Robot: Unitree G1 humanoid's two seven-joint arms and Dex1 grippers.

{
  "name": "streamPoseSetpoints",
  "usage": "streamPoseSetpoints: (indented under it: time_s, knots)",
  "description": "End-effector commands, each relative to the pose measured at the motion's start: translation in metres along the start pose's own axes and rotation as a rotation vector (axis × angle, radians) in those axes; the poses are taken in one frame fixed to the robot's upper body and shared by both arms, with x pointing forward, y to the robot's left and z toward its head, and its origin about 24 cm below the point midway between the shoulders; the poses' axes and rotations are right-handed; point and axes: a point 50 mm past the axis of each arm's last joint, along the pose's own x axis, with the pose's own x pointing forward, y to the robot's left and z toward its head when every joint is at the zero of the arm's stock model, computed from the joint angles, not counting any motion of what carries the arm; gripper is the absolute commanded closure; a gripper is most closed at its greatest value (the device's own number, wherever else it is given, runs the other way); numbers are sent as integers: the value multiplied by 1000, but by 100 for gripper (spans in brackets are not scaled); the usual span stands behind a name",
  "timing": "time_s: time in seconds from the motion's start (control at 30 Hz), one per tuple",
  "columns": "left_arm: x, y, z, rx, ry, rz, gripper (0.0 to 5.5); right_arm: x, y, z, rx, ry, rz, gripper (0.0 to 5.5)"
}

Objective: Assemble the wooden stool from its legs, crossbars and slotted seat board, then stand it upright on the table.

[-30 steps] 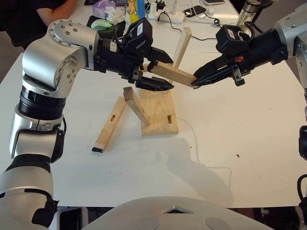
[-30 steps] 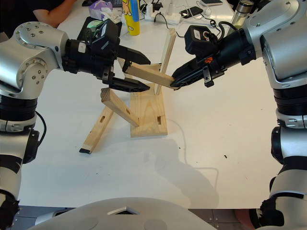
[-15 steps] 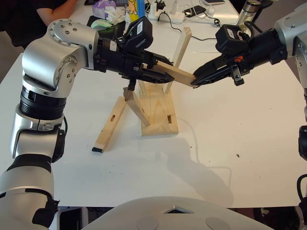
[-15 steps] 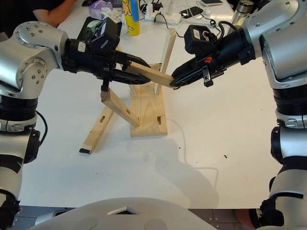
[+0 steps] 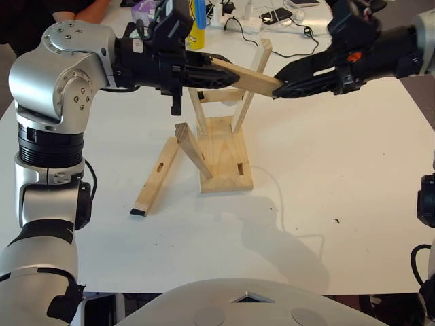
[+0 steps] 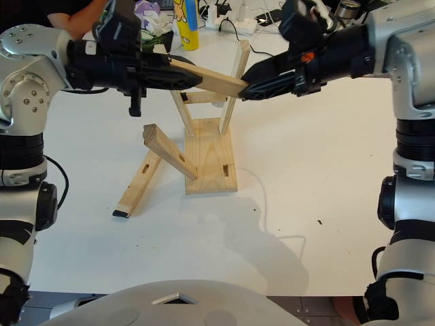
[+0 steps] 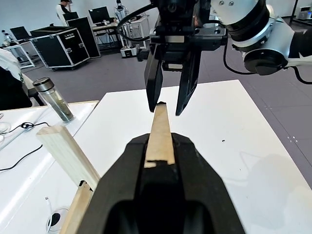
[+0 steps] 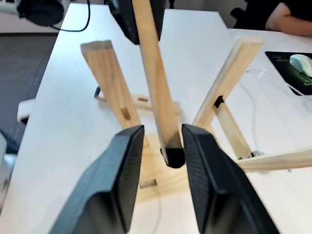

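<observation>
A wooden bar (image 5: pixel 255 80) hangs in the air above the seat board (image 5: pixel 228 173). My left gripper (image 5: pixel 231 73) is shut on one end of it. At the other end, my right gripper (image 5: pixel 280 87) is open, with a finger (image 8: pixel 127 180) on each side of the bar and a small gap. The board lies flat on the table. A short leg (image 5: pixel 192 151) leans out of it to the left, and a tall leg (image 5: pixel 241 112) and a thinner one (image 5: pixel 198 112) stand joined by a crossbar (image 5: pixel 224 95). One loose slotted leg (image 5: pixel 155 180) lies to the board's left.
The white table (image 5: pixel 340 190) stretches wide to the right and toward me. At the far edge stand a yellow bottle (image 5: pixel 197 13), a tissue pack (image 5: pixel 146 8), cables and a power strip (image 5: pixel 245 24). A mouse on a dark mat (image 8: pixel 292 63) lies behind the stool.
My left gripper, open around the bar a second ago, has shut on it. Both arms then lifted the bar higher, and the right fingers have eased off its end.
</observation>
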Motion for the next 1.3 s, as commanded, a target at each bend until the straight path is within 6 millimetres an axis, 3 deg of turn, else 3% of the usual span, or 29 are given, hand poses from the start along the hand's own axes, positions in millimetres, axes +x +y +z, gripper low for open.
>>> streamPoseSetpoints:
  time_s: [0.03, 0.2, 0.4, 0.57, 0.7, 0.93, 1.2, 1.3]
  knots:
    - [-16, -4, 0, -94, -103, 21, 508, -46, 2, -11, 178, -284, -115, 341]
    - [-23, -6, 3, -157, -187, 1, 508, -68, 11, -34, 363, -520, -91, 326]
    - [-22, -8, 11, -208, -290, -55, 508, -53, 21, -46, 486, -682, 69, 326]
    - [-12, -9, 15, -268, -340, -113, 508, -30, 26, -43, 509, -695, 176, 326]
    - [-5, -10, 10, -296, -326, -135, 508, -18, 35, -37, 492, -671, 246, 266]
    - [0, -13, 8, -299, -311, -149, 508, -7, 32, -31, 494, -664, 238, 159]
    - [3, -15, 8, -300, -300, -171, 508, 4, 33, -31, 491, -640, 251, 156]
    - [6, -17, 6, -304, -287, -185, 508, 5, 33, -30, 489, -634, 256, 203]
